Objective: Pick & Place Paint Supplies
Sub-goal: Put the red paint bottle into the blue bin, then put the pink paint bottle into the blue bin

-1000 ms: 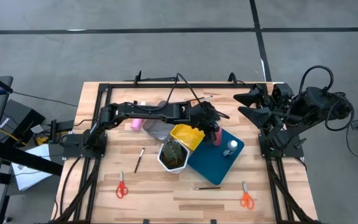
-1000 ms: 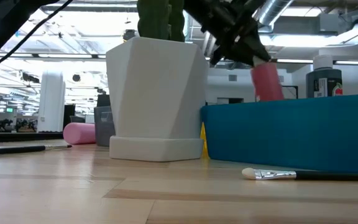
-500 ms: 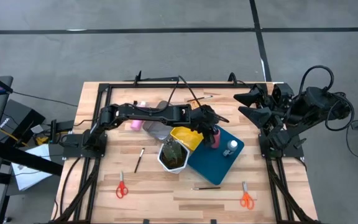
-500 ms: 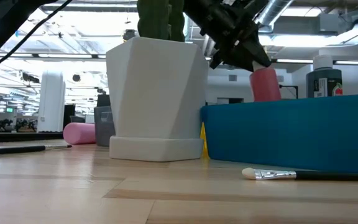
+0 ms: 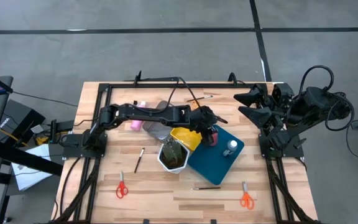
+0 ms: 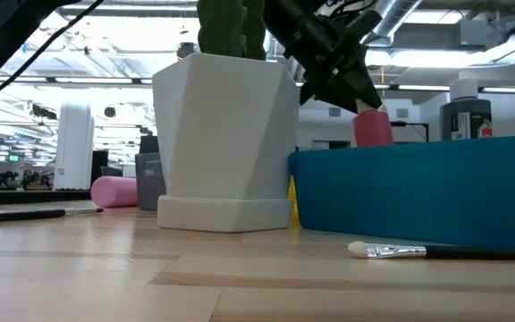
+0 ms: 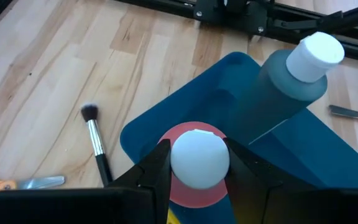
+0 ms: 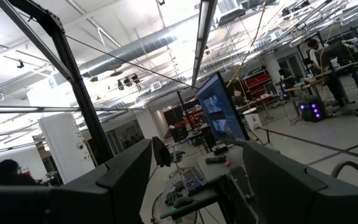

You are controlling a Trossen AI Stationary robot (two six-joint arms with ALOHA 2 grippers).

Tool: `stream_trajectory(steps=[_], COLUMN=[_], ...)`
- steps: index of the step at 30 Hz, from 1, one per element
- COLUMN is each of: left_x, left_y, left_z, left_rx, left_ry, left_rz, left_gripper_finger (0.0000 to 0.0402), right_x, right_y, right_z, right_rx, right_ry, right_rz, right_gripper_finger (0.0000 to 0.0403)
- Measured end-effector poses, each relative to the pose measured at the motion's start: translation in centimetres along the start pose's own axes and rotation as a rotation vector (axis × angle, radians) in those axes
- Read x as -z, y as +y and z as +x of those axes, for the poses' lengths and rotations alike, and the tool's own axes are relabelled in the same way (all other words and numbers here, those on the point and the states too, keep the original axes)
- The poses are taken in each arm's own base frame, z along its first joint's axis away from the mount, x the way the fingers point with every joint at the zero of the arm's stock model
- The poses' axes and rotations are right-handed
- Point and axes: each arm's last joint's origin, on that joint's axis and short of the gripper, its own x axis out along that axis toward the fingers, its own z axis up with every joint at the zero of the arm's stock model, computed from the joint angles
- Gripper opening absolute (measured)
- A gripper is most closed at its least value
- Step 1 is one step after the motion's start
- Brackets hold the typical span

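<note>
The left claw [image 7: 194,163] is clamped on the round white cap of a pink plastic bottle [image 6: 373,128], and over the last second it has carried that bottle downward. In the low view the pink body now sits deeper behind the wall of the glossy blue plastic tray [image 6: 418,192], with only its upper part showing. The placement looks close to finished; release seems the likely next step once the base is seated, which cannot be confirmed here.

Just beside it in the same tray stands the small grey cylindrical bottle with a white cap [image 7: 294,78], smooth and slightly translucent. A second pink bottle [image 5: 135,124] lies on its side on the pale wooden slatted counter [image 5: 104,186]. A thin dark-handled brush with a soft bristle tip [image 7: 96,140] lies on the wood near the tray's edge.

The right claw [image 5: 247,104] waits parked at the counter's far right; its fingers are partly open.
</note>
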Motion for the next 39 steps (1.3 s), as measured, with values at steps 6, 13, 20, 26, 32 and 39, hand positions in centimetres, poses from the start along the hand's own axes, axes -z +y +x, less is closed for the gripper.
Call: stream_trajectory(steps=[6, 13, 20, 26, 32, 39], left_x=[0.0, 0.1, -0.2, -0.4, -1.1, -2.1], left_y=[-0.1, -0.1, -0.2, -0.2, -0.1, 1.1], left_z=[0.0, 0.2, 0.1, -0.2, -1.4, -3.1], left_rx=[0.007, 0.003, 0.007, 0.008, 0.005, -0.027], left_ry=[-0.008, 0.002, -0.032, -0.043, -0.070, -0.093], left_rz=[-0.002, -0.009, -0.011, -0.012, 0.019, 0.003], left_gripper_finger=[0.0109, 0.0208, 0.0248, 0.0245, 0.0247, 0.0241], right_x=[0.0, 0.0, 0.0, 0.0, 0.0, -0.1], right_y=[0.0, 0.0, 0.0, 0.0, 0.0, 0.0], right_z=[0.0, 0.0, 0.0, 0.0, 0.0, -0.1], right_rx=[0.000, 0.000, 0.000, 0.000, 0.000, -0.001], right_ry=[0.000, 0.001, 0.001, 0.001, 0.001, -0.004], right_rz=[0.000, -0.001, -0.001, -0.001, -0.001, -0.002], right_gripper_finger=[0.0249, 0.0249, 0.0249, 0.0249, 0.0249, 0.0249])
